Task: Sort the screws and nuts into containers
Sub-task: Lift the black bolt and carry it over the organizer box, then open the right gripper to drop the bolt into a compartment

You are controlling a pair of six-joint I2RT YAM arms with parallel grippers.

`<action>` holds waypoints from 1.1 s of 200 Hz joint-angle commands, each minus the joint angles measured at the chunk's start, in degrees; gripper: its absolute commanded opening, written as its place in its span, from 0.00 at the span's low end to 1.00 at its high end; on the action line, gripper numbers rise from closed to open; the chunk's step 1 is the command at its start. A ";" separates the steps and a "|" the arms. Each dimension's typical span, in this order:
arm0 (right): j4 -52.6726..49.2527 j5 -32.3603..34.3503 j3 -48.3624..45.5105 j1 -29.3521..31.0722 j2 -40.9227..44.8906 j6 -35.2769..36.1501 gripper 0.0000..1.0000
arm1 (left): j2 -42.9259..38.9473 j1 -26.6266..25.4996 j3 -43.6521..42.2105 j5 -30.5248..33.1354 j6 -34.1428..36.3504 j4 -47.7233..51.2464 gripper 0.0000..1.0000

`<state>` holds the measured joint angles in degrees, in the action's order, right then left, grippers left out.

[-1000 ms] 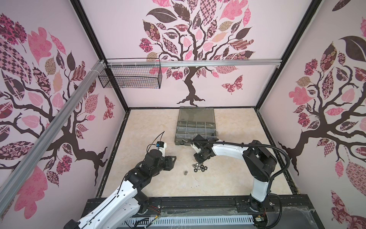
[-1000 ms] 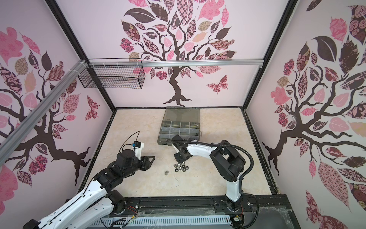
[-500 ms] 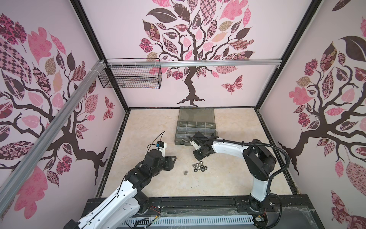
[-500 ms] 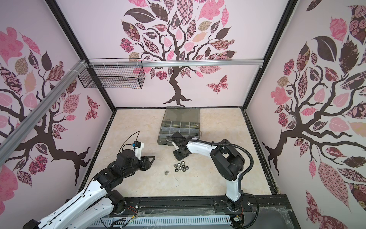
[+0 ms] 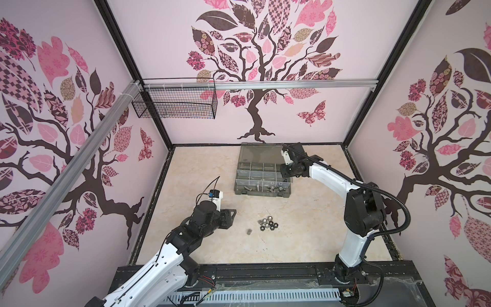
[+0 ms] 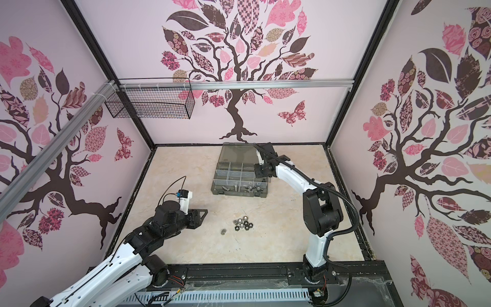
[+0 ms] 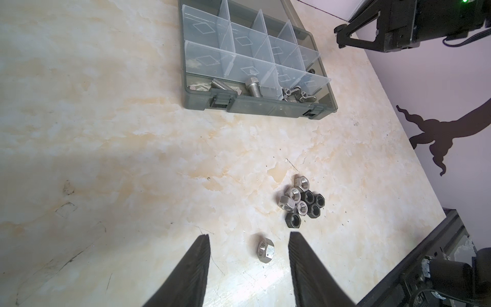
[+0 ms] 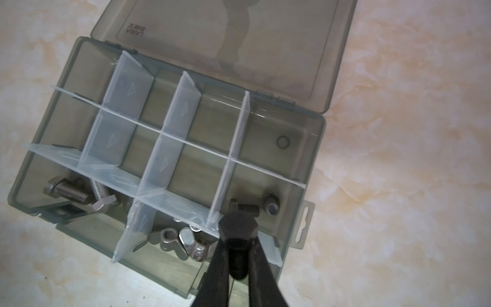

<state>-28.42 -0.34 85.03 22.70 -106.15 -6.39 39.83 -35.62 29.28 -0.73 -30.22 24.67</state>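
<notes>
— Right wrist view, first entry: right gripper (image 8: 238,240) clenched on a black hex-head metal bolt (image 8: 238,225). The shank is pinched between the two fingers and the head pokes out past the tips.

— Hanging where?

— Over the near right corner of the dark grey-green translucent plastic organizer case (image 8: 317,148). The bolt head overlaps a pale divider (image 8: 220,191) there, so I can't tell which compartment lies under it. The end compartment beyond holds a second black bolt (image 8: 245,207) and a third one standing on end.

— Rest of that row?

— Silver wing nuts (image 8: 186,239) are in the next compartment along. Two silver hex-head bolts (image 8: 79,192) lie flat at the opposite end. The smoky lid (image 8: 239,40) is folded open behind the case.

— And the other arm?

— Left wrist view: left gripper (image 7: 248,236) released, jaws standing well apart, nothing held. A single silver hex nut (image 7: 265,251) lies on the cream marbled tabletop (image 7: 106,133). It shows between the fingertips and touches neither.

— Anything further out?

— A cluster of silver and black hex nuts (image 7: 303,203), packed touching one another, sits near the single nut on the side toward the case. In both top views the cluster is well apart from the case, and the right gripper hangs over the case's right end.
</notes>
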 commanded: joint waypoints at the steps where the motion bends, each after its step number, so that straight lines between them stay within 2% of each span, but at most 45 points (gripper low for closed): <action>1: -0.97 0.23 2.05 0.33 -3.89 -0.64 0.13 | -0.86 0.10 0.08 -0.42 0.05 0.28 0.51; 30: -0.82 0.51 2.90 -0.09 -6.51 -1.40 0.17 | -0.84 0.05 0.02 -0.63 -0.33 0.39 0.51; 77: -0.70 0.82 2.54 -0.39 -6.13 -1.75 0.32 | -0.86 0.09 0.03 -0.59 -0.40 0.47 0.51; 151: -1.10 -0.85 1.17 -0.46 1.54 -1.94 0.38 | -0.11 0.10 -0.10 -0.93 -0.45 0.29 0.51; 177: -0.01 -3.20 -3.83 -0.46 7.37 -2.61 0.39 | -0.11 0.06 -0.19 -1.07 0.03 0.75 0.51; 220: 3.29 -5.49 -18.20 -0.18 18.57 -5.79 0.39 | 1.47 -0.07 -1.15 -2.58 0.50 0.76 0.51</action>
<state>-25.80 -3.97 72.53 22.35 -93.30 -9.63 40.42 -35.62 29.28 -1.87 -30.22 25.30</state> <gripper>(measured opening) 0.393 0.512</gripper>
